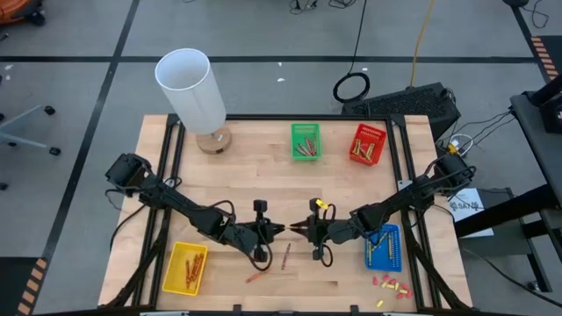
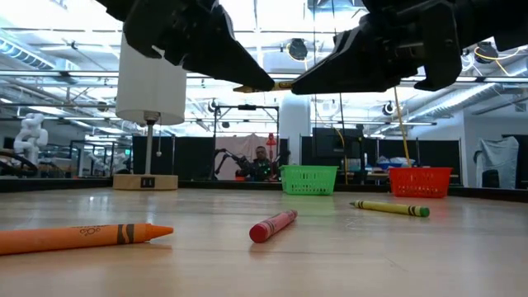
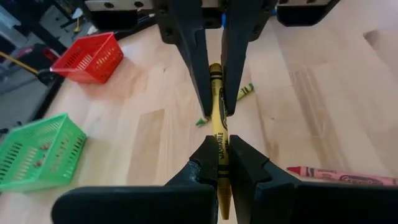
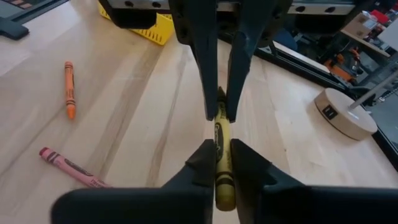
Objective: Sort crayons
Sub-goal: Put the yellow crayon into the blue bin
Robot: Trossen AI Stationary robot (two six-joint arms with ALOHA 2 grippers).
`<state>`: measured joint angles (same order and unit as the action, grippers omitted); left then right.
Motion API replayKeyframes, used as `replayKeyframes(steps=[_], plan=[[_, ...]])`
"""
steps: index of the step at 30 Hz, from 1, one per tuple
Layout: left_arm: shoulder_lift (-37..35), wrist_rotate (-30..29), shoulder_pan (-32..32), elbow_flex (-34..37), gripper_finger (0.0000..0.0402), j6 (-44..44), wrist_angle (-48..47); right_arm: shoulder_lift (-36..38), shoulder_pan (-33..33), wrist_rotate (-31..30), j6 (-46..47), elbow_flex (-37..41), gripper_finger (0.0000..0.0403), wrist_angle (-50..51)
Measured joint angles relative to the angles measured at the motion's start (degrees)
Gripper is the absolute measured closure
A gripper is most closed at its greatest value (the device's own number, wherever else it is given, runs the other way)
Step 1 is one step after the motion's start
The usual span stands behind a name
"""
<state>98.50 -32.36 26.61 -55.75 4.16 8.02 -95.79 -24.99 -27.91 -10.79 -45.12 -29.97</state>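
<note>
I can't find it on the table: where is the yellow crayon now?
The yellow crayon is in the air above the table's middle front, clamped between the left hand and right hand.

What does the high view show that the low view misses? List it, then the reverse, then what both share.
Only the high view shows the yellow basket and blue basket near the front corners, plus small red and yellow bits beside the blue one.

Only the low view shows the room behind, with a person far off.

Both show the left gripper and right gripper meeting tip to tip on a yellow crayon above the table, the green basket, red basket, lamp, and loose crayons lying below.
</note>
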Motion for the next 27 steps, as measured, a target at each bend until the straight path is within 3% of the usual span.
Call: replayKeyframes(steps=[7, 15, 21, 27], plan=[[0.0, 0.7, -0.33, 0.02, 0.0367, -6.81, -0.18, 0.0, 0.02, -0.29, 0.02, 0.0, 0.0393, 0.15], [-0.05, -0.2, 0.15, 0.0, 0.0227, -9.47, 0.4, 0.35, 0.04, -0.86, 0.97, 0.0, 0.0395, 0.82], [-4.25, -2.11, 3.46, -0.02, 0.0149, -8.39, -0.11, 7.04, -1.93, -2.09, 7.39, -0.02, 0.0395, 12.18], [-6.51, -4.85, 6.79, -0.07, 0.0137, -8.24, -0.89, 16.35, -4.83, -2.21, 15.11, -0.04, 0.0395, 27.06]])
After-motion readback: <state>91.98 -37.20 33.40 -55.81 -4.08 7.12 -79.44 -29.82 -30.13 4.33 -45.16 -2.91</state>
